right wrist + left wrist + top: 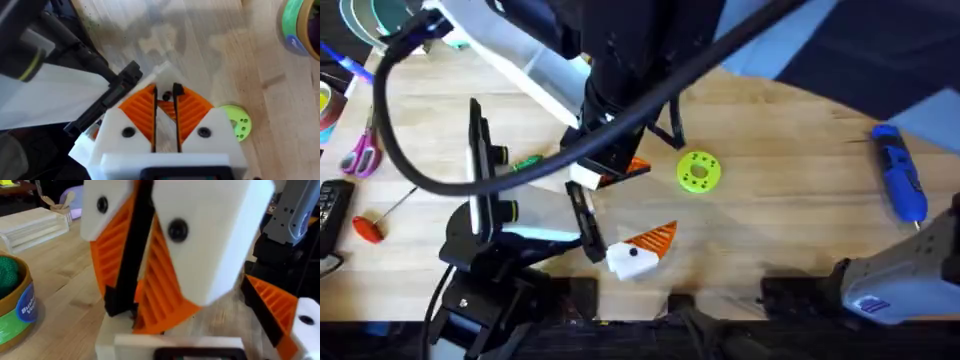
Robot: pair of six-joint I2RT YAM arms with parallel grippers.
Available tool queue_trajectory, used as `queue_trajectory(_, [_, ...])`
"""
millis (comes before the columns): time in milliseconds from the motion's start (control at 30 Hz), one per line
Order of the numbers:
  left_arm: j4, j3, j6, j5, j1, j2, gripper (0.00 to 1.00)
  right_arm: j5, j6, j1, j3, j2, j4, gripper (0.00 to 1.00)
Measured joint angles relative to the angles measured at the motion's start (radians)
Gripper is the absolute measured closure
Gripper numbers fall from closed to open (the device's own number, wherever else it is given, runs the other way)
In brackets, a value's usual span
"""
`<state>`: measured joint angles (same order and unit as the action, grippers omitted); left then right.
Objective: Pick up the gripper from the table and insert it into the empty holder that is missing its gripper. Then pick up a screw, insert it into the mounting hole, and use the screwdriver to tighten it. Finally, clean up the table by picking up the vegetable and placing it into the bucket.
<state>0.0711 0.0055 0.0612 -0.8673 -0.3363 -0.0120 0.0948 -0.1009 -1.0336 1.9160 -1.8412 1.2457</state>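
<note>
Right end effector [165,107] hangs low over the table [790,220], pads nearly together.

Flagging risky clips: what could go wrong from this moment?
The right gripper sits close to the left gripper at mid-table, so the arms may collide. A black cable loops high over the table, above the arm, and might snag.

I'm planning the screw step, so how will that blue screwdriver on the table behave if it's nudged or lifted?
The blue screwdriver looks rigid, so it should lift without bending. Its rounded, pen-like body lies flat on the wooden table, so a sideways nudge may roll it.
</note>
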Motion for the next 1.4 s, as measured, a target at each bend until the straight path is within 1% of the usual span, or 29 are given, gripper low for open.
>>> queue_trajectory(67, [0.0, 0.0, 0.0, 0.0, 0.0, 0.0, 0.008, -0.002, 0.0, 0.002, 0.0, 0.0, 0.003, 0.693])
queue_trajectory(133, [0.0, 0.0, 0.0, 0.001, 0.0, 0.0, 0.008, -0.005, 0.001, 0.008, 0.0, 0.0, 0.005, 0.503])
queue_trajectory(200, [0.0, 0.0, 0.0, 0.003, 0.0, 0.0, 0.008, -0.009, 0.003, 0.019, 0.005, 0.0, 0.011, 0.367])
queue_trajectory(267, [0.0, 0.0, 0.0, 0.006, 0.0, 0.0, 0.008, -0.017, 0.003, 0.03, 0.011, 0.0, 0.015, 0.141])
queue_trajectory(300, [0.0, 0.0, 0.0, 0.008, 0.0, 0.0, 0.008, -0.021, 0.0, 0.036, 0.014, 0.0, 0.016, 0.048])
queue_trajectory(333, [0.0, 0.0, 0.0, 0.007, 0.0, 0.0, 0.008, -0.019, 0.0, 0.043, 0.016, 0.0, 0.015, 0.021])
queue_trajectory(533, [0.0, 0.0, 0.0, 0.007, 0.0, 0.0, 0.008, -0.007, 0.0, 0.095, 0.018, 0.024, 0.01, 0.01])
queue_trajectory(733, [0.0, 0.0, -0.001, 0.007, 0.0, 0.0, 0.008, -0.002, 0.0, 0.223, 0.022, 0.075, 0.043, 0.009])
queue_trajectory(867, [0.0, 0.0, 0.0, 0.007, 0.0, 0.0, 0.008, -0.002, -0.005, 0.3, 0.023, 0.084, 0.086, 0.01])
queue_trajectory(1167, [0.0, 0.0, 0.0, 0.007, 0.0, 0.0, 0.008, -0.001, -0.03, 0.411, 0.023, 0.087, 0.199, 0.007])
queue_trajectory(1200, [0.0, 0.0, 0.0, 0.007, 0.0, 0.0, 0.028, -0.001, -0.031, 0.42, 0.023, 0.092, 0.204, 0.007])
queue_trajectory(1233, [-0.001, 0.0, -0.002, 0.007, 0.0, 0.0, 0.105, -0.001, -0.031, 0.427, 0.023, 0.099, 0.208, 0.007])
queue_trajectory(1267, [0.0, 0.0, -0.001, 0.007, 0.0, 0.0, 0.213, -0.001, -0.033, 0.435, 0.023, 0.109, 0.211, 0.007])
queue_trajectory(1300, [0.0, 0.0, 0.0, 0.007, 0.0, 0.0, 0.356, -0.001, -0.034, 0.444, 0.023, 0.123, 0.215, 0.007])
queue_trajectory(1333, [0.0, 0.0, -0.001, 0.007, 0.0, 0.0, 0.537, -0.001, -0.035, 0.452, 0.022, 0.141, 0.216, 0.007])
queue_trajectory(1367, [0.0, 0.0, -0.001, 0.007, 0.0, 0.0, 0.694, -0.001, -0.035, 0.461, 0.019, 0.165, 0.214, 0.007])
queue_trajectory(1400, [0.0, 0.0, -0.001, 0.007, 0.0, 0.0, 0.819, 0.0, -0.035, 0.47, 0.013, 0.186, 0.212, 0.007])
